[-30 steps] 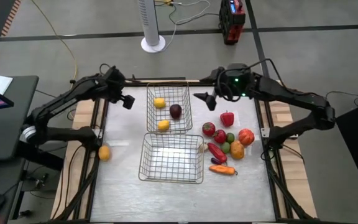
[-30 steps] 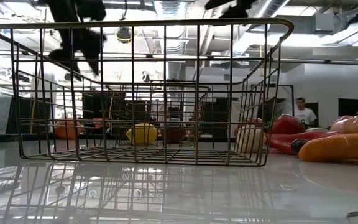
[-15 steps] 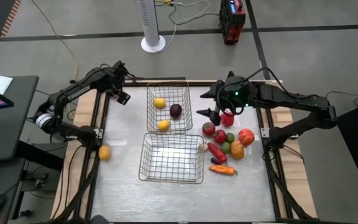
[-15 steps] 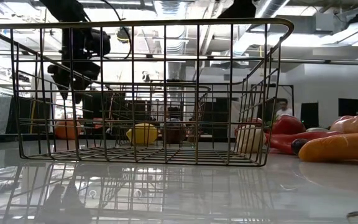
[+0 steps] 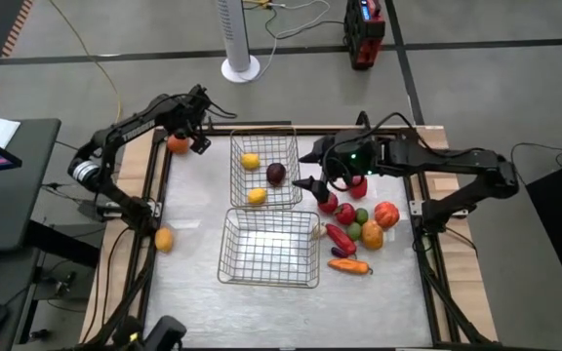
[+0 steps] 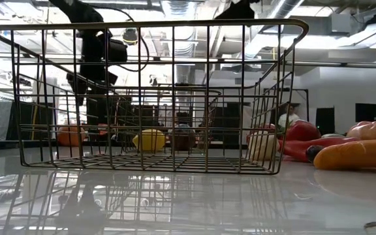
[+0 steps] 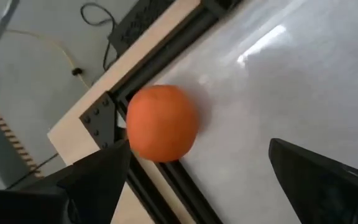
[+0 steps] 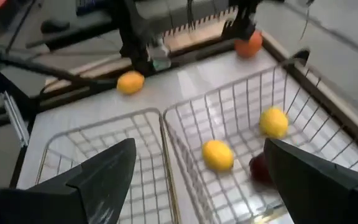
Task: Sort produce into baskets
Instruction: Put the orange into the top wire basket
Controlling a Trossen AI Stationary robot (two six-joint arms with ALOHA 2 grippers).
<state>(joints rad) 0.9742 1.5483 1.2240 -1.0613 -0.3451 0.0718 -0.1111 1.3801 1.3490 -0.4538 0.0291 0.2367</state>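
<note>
White tabletop (image 5: 193,292) carries two baskets (image 5: 269,248): far one (image 5: 265,169) holds three pieces, near one none. I count about ten pieces heaped right (image 5: 357,222), one orange (image 5: 178,144) at far-left edge under my spread left gripper (image 5: 200,143), one (image 5: 164,239) left. Right gripper (image 5: 307,170) open beside far basket.

This was a robotics lab or workshop set in an open industrial hall. The white-topped bench (image 5: 193,292) with its black metal frame stood on a bare grey concrete floor (image 5: 496,88), where a yellow cable (image 5: 105,73), a white tower fan (image 5: 239,39) and a red-and-black equipment box (image 5: 364,31) lay. Exposed ceiling ducts and pipes (image 6: 175,8) ran overhead, and a person (image 6: 287,119) stood far back.
</note>
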